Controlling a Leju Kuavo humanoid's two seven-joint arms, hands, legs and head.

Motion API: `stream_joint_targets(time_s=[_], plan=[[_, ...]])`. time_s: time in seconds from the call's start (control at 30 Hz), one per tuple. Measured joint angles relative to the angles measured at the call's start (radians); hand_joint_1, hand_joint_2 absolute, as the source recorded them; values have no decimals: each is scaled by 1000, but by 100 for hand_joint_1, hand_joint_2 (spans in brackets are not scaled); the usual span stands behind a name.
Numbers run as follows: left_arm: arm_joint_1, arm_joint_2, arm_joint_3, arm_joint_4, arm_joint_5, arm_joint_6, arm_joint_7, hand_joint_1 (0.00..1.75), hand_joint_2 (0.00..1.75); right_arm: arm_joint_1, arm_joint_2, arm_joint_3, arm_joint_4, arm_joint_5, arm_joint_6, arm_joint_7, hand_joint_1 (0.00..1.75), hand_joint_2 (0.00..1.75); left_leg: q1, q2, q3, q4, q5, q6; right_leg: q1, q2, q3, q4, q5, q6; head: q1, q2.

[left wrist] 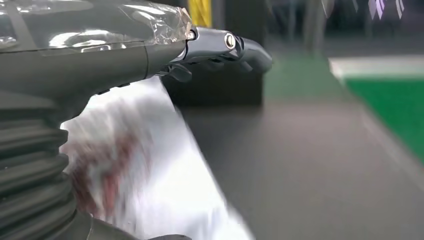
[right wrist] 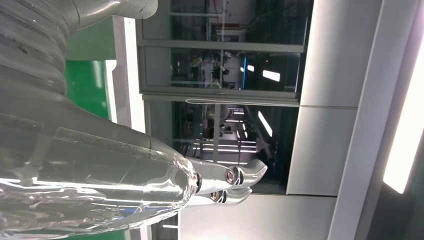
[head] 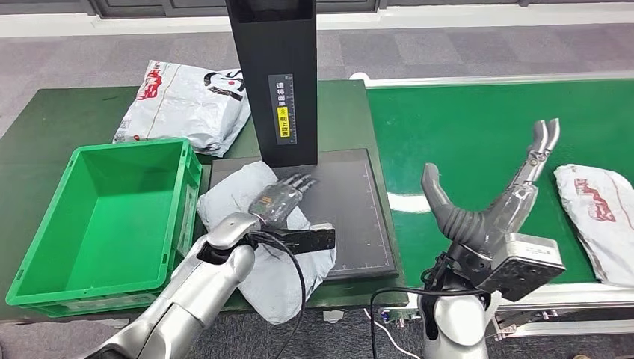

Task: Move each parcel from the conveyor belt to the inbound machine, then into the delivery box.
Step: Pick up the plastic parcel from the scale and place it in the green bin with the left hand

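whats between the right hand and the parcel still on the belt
Nothing: in the head view, bare green conveyor belt separates the raised right hand from the parcel.

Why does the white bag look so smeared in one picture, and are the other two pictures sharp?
Left wrist view: the white plastic parcel bag under the left hand is streaked, likely motion or closeness. Head view: sharp and evenly lit, soft shine on that bag. Right wrist view: the right hand is crisp, with a bright light strip glaring at one edge.
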State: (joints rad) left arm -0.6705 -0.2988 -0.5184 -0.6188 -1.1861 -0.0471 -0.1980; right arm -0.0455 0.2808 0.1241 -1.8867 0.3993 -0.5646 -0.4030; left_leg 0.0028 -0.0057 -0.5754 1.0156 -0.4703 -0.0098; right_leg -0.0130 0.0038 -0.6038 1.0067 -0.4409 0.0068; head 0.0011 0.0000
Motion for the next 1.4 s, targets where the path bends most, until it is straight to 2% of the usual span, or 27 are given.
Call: stream_joint_targets(time_s=[0.07, 0.23, 0.33, 0.47, 0.63, 0.77, 0.8, 0.9, 0.93, 1.03, 1.17, 1.4], plan=[[-16, -8, -6, 66, 19, -42, -21, 0, 175, -6, 0, 0, 7, -3, 0, -3, 0, 175, 0, 0, 0, 0, 0, 0, 0, 0, 0, 0, 0, 0, 0, 0], [-46, -17, -9, 163, 29, -78, -30, 0, 175, -11, 0, -2, 21, -8, 0, -5, 0, 175, 0, 0, -1, 0, 0, 0, 0, 0, -1, 0, 0, 0, 0, 0], [-64, -20, -21, 200, 26, -149, -35, 0, 175, -14, 0, -7, 28, -17, -3, -11, 0, 175, 0, 0, 0, 0, 0, 0, 0, 0, 0, 0, 0, 0, 0, 0], [-81, -17, -85, 244, -11, -239, -40, 0, 175, -20, 0, -9, 39, -31, -14, -24, 0, 175, 0, -1, 2, 0, 0, 0, 0, -2, 3, 0, -1, 0, 0, 0], [-98, -8, -161, 274, -52, -277, -38, 0, 175, -25, -1, -9, 54, -44, -21, -31, 0, 175, 0, -1, 5, -1, -4, 1, 0, -2, 13, 0, -5, 1, 0, 0], [-114, 0, -228, 281, -144, -293, -8, 0, 175, -28, -5, -9, 66, -71, -25, -48, 0, 175, 0, -1, 19, -2, -14, 1, 0, -3, 31, -1, -14, 1, 0, 0], [-120, 3, -250, 282, -180, -290, 8, 13, 175, -29, -6, -9, 70, -82, -23, -53, 0, 175, 0, -1, 24, -2, -16, 1, 0, -3, 35, -1, -15, 0, 0, 0], [-142, 21, -344, 283, -297, -266, 62, 144, 175, -39, -9, -9, 82, -110, -5, -64, 0, 175, 0, 1, 35, -3, -23, 3, 0, -2, 46, -1, -20, 0, 0, 0], [-150, 28, -381, 283, -327, -255, 75, 175, 175, -44, -9, -9, 86, -118, 2, -67, 0, 175, 0, 1, 38, -3, -25, 3, 0, -2, 48, -1, -21, 0, 0, 0], [-171, 42, -472, 284, -371, -231, 97, 175, 175, -58, -9, -9, 93, -134, 15, -77, 0, 175, 0, 0, 36, -3, -18, 1, 1, -3, 46, -1, -19, -1, 0, 0], [-189, 55, -554, 286, -380, -211, 110, 175, 175, -66, -9, -9, 97, -149, 33, -90, 0, 175, 0, 0, 27, -3, -11, -2, 2, -3, 37, 0, -14, -3, 0, 0], [-203, 61, -619, 288, -381, -203, 101, 175, 175, -65, -9, -9, 105, -160, 43, -94, 0, 175, 0, 1, 30, -3, -13, -4, 2, 0, 38, 0, -15, -4, 0, 0]])
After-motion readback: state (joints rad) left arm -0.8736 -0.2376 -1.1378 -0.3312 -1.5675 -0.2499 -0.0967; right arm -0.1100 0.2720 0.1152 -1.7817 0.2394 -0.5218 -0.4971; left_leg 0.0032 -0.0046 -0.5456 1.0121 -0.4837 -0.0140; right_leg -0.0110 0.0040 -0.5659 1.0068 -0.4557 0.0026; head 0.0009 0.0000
